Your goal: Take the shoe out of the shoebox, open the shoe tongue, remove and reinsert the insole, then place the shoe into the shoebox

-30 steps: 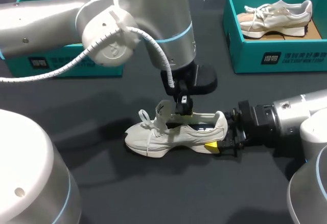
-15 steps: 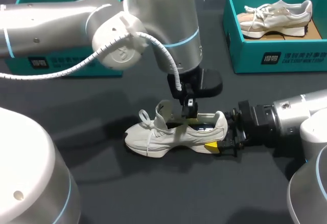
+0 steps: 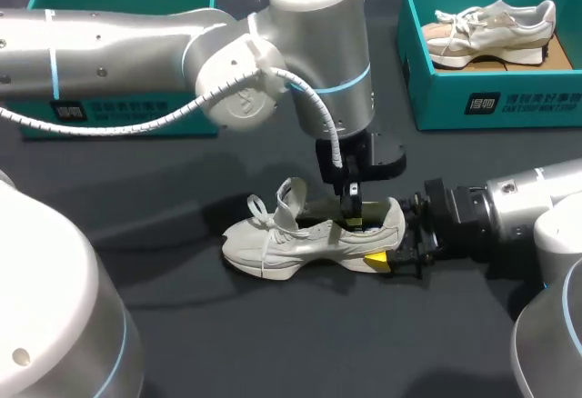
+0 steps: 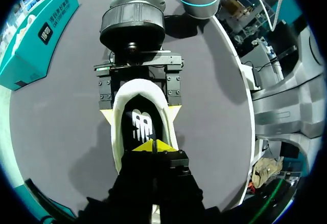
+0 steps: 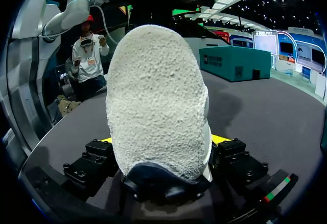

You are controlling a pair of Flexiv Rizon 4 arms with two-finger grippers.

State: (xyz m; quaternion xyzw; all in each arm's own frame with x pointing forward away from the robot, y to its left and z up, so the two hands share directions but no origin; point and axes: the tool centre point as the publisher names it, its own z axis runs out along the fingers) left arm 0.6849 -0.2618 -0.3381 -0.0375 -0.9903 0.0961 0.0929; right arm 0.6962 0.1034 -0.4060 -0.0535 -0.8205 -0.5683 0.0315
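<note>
A white sneaker [image 3: 305, 239] lies on its sole mid-table, toe to the left, tongue [image 3: 291, 200] pulled up. My right gripper [image 3: 394, 245] comes in from the right and holds the heel, one yellow tip pressed against each side; the right wrist view shows the heel [image 5: 156, 106] filling the space between its fingers [image 5: 220, 141]. My left gripper [image 4: 153, 146] points down into the shoe's opening, yellow tips shut together above the dark insole [image 4: 143, 124], with nothing seen between them. In the head view it stands at the heel end of the opening [image 3: 352, 219].
A teal shoebox [image 3: 496, 98] at the back right holds a second pale sneaker [image 3: 491, 24]. Another teal box [image 3: 118, 112] stands at the back left, partly hidden by my left arm [image 3: 182, 62].
My left arm has swung right, carrying its shut gripper from near the tongue toward the heel end of the shoe's opening. The right gripper and the shoe have stayed put.
</note>
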